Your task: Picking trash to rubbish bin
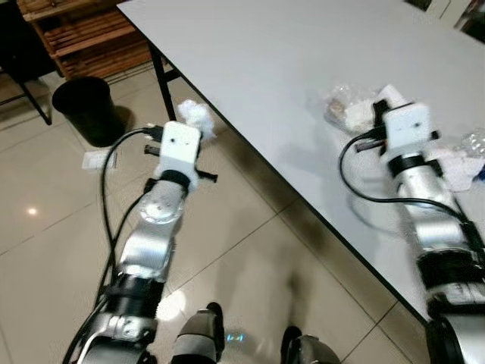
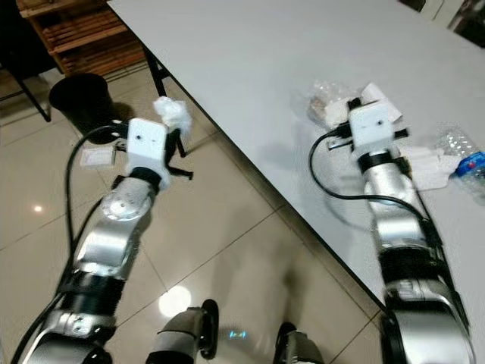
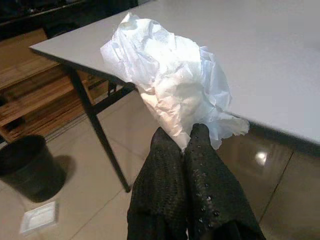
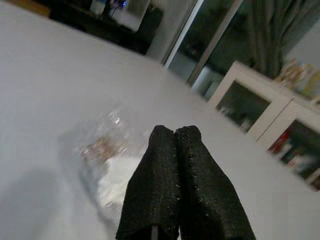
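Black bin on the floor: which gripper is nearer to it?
Left. The left gripper, shut on the crumpled tissue, is off the table edge over the floor, short of the black bin. The right gripper is over the table by the trash, farther away.

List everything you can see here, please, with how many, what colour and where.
table: one, grey top, black legs, right of the scene
crumpled tissue: one, white, held off the table's near edge over the floor
rubbish bin: one, black, on the floor at far left
wooden rack: one, brown, behind the bin
flat packet: one, white, on the floor by the bin
clear plastic wrapper: one, on the table
plastic bottle: one, clear with blue label, table's right edge
left end effector: black, shut on the tissue
right end effector: black, shut, above the wrapper
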